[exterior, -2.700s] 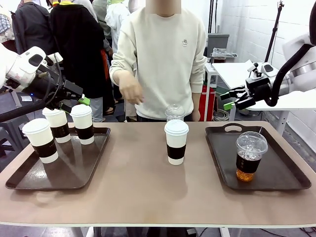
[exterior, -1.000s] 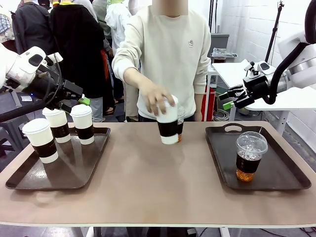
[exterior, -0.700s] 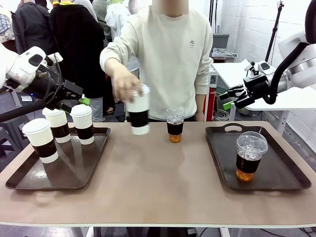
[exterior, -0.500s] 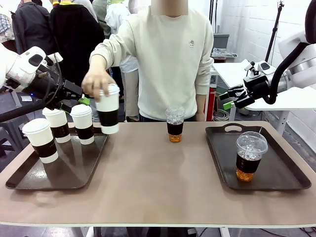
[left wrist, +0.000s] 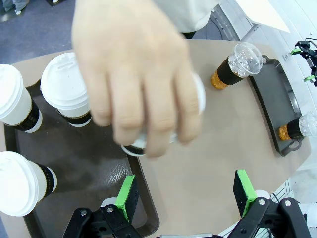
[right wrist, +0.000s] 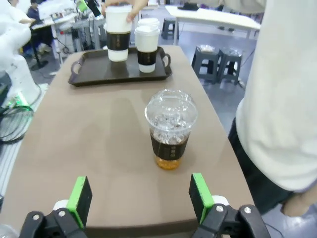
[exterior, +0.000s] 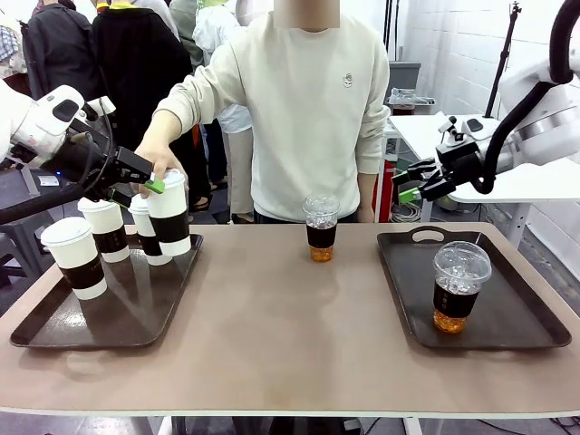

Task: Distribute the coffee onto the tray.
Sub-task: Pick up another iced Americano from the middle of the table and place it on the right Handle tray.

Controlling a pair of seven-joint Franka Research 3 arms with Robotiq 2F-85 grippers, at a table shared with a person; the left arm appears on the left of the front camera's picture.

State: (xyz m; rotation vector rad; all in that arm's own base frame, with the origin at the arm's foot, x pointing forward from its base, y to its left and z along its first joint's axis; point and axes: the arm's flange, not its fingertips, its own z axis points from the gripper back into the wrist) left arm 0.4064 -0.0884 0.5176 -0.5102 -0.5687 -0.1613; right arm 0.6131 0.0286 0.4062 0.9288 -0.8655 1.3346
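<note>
Moved from mid-table, the fourth white cup [exterior: 170, 227] reaches the left tray [exterior: 118, 317], the person's hand [exterior: 159, 168] grasping it; one iced cup [exterior: 320, 229] is left.

Table [exterior: 290, 344] carries left tray [exterior: 136, 319], right tray [exterior: 518, 319], and iced coffee cup [exterior: 320, 230] between.
</note>
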